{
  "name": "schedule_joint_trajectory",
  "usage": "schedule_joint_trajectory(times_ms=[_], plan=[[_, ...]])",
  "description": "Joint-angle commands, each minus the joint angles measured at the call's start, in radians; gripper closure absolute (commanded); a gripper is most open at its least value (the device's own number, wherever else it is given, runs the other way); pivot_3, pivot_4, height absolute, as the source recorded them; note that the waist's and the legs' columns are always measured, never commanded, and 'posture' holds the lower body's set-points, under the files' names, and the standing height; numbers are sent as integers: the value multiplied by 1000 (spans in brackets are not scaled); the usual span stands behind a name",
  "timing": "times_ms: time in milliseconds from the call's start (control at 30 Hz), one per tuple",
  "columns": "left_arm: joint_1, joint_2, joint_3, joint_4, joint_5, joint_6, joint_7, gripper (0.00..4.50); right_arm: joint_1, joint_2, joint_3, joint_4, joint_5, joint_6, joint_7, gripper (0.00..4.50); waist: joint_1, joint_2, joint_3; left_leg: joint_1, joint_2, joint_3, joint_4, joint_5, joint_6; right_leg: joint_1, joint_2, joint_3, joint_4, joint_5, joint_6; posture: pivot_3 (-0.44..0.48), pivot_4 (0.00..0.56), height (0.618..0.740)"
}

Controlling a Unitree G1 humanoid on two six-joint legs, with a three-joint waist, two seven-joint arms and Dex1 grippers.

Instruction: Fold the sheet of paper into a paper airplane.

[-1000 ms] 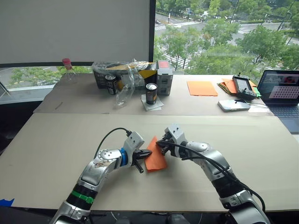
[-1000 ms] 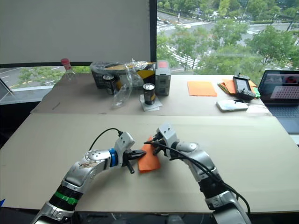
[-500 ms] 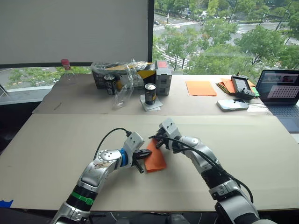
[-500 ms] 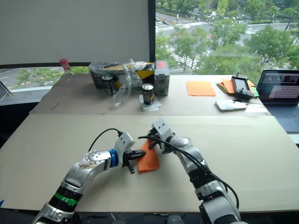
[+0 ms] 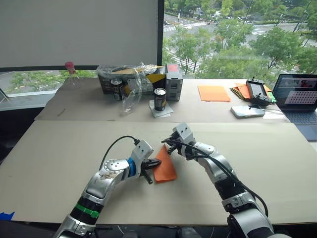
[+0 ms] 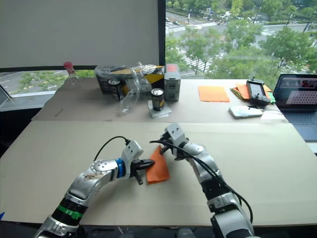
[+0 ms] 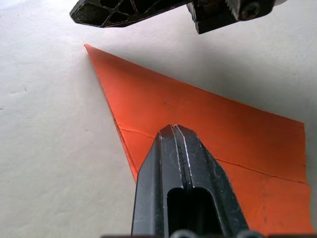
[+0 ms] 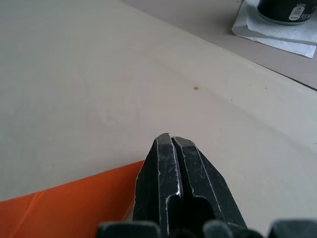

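The sheet of paper (image 5: 166, 169) is a bright orange folded wedge with crease lines, lying flat on the near table with its point toward the far side. My left gripper (image 5: 154, 163) is shut, and its fingertips (image 7: 173, 130) rest on top of the paper near its left edge. The right gripper (image 5: 167, 145) is also shut and hovers at the paper's pointed far end, holding nothing. In the right wrist view its fingertips (image 8: 171, 140) sit just past the orange edge (image 8: 74, 208). It also shows across the far side of the left wrist view (image 7: 148, 10).
On the far table stand a dark can (image 5: 160, 99) on a napkin, crumpled plastic bags with a box (image 5: 130, 82) and a pink-capped bottle (image 5: 72, 74). A smooth orange sheet (image 5: 214, 93), a paper stack (image 5: 241, 90), a controller (image 5: 258, 91) and a laptop (image 5: 299, 99) lie at the right.
My right gripper has drawn off the middle of the paper toward its far tip. The left gripper and the paper have stayed in place.
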Motion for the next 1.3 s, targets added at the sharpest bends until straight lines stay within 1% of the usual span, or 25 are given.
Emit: schedule_joint_trajectory(times_ms=[33, 200, 367, 633, 667, 767, 1033, 1200, 1300], plan=[[8, 8, -12, 43, 28, 11, 8, 4500, 10, -11, 18, -54, -6, 13, 23, 4456, 0, 0, 0, 0, 0, 0, 0, 0, 0, 0, 0, 0, 0, 0, 0, 0, 150, 732], [-5, 0, -21, 60, 29, 3, 3, 4500, 23, -17, 46, -20, -30, 25, 32, 4456, 0, 0, 0, 0, 0, 0, 0, 0, 0, 0, 0, 0, 0, 0, 0, 0, 150, 732], [-9, -1, -24, 70, 30, -5, -2, 4500, 62, -21, 58, -43, -38, 46, 42, 4456, 0, 0, 0, 0, 0, 0, 0, 0, 0, 0, 0, 0, 0, 0, 0, 0, 150, 732], [-14, -3, -30, 90, 32, -16, -13, 4500, 225, -75, 74, -245, -40, 136, 48, 4456, 3, 0, 0, 1, 0, 0, 0, 0, 0, 1, 0, 0, -1, -1, 2, 0, 150, 732], [-19, -6, -35, 97, 33, -19, -16, 4500, 254, -97, 79, -285, -39, 150, 59, 4456, 4, 0, 0, 0, 0, 0, 0, 0, 0, 1, 0, 0, -1, -3, 5, 0, 150, 732], [-30, -11, -41, 115, 36, -30, -25, 4500, 309, -142, 96, -364, -42, 180, 74, 4456, 7, 0, 0, 1, -1, 0, 0, 0, 0, 2, 0, 0, -1, -4, 7, 0, 150, 732], [-62, -30, -60, 178, 44, -70, -47, 4500, 483, -269, 101, -606, -13, 277, 100, 4456, 16, -1, -1, 1, -1, 0, 0, 0, 0, 3, -1, 0, -2, -5, 9, 0, 150, 732], [-68, -36, -67, 199, 53, -86, -66, 4500, 543, -306, 88, -697, 4, 299, 99, 4456, 20, -1, -1, 1, -1, 0, 0, 0, 0, 3, -1, 0, -3, -6, 9, 0, 150, 732], [-77, -43, -73, 214, 58, -96, -76, 4500, 537, -321, 49, -710, 4, 287, 83, 4456, 24, -1, -1, 0, -1, 0, 0, 0, 0, 3, -1, 0, -4, -6, 9, 0, 150, 732]])
